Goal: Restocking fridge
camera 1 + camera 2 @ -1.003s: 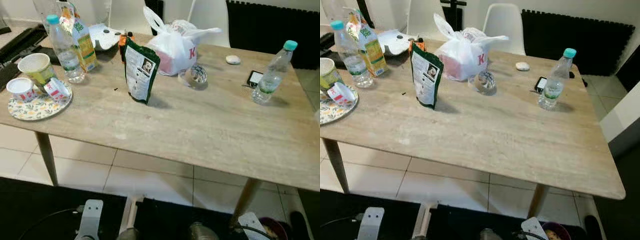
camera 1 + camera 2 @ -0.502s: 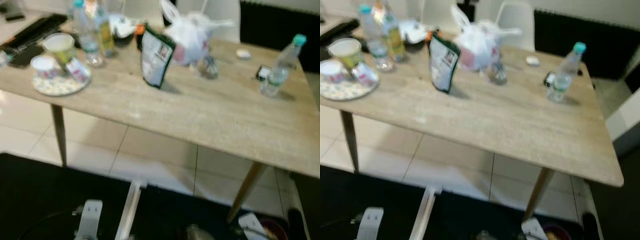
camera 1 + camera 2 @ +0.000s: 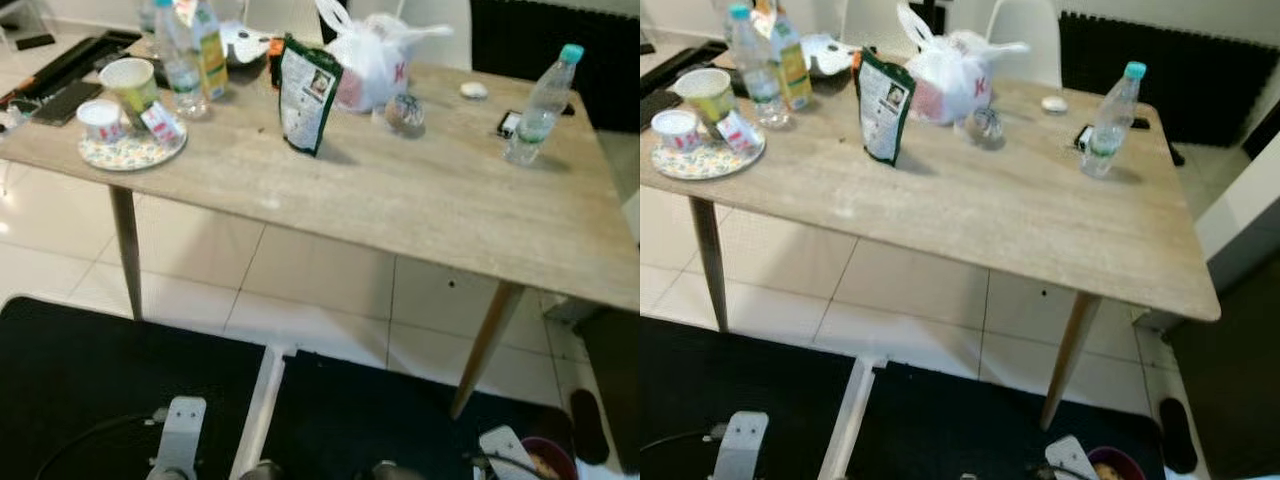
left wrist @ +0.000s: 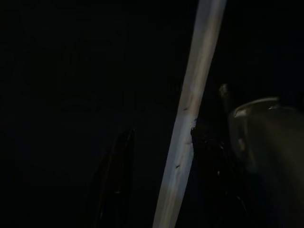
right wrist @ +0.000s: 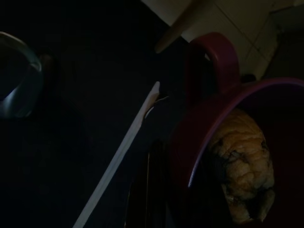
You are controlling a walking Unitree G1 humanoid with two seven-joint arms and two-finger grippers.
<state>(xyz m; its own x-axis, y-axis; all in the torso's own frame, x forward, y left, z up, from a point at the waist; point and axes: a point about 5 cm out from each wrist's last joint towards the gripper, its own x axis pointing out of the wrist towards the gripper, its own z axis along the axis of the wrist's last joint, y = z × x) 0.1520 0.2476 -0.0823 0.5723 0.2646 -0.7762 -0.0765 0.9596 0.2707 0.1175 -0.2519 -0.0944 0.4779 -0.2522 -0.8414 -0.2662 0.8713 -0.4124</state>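
My view down onto the wooden worktop (image 3: 420, 220), largest feature, standing on pale tiles beside a black floor mat (image 3: 110, 370). On its far half: white plastic bag (image 3: 372, 62), green pouch (image 3: 303, 94) standing upright, two water bottles (image 3: 537, 105) (image 3: 178, 60) well apart, a juice carton (image 3: 208, 50), and a patterned plate (image 3: 128, 152) bearing cups. My right pincer (image 5: 156, 190) hangs low, its fingers clenched on the rim of a maroon mug (image 5: 223, 142) holding a piece of food (image 5: 242, 166). My left pincer (image 4: 156, 180) hangs idle, fingers spread, holding nothing. No fridge is visible. Judgement: carry the mug level and walk slowly, keeping clear of the worktop leg.
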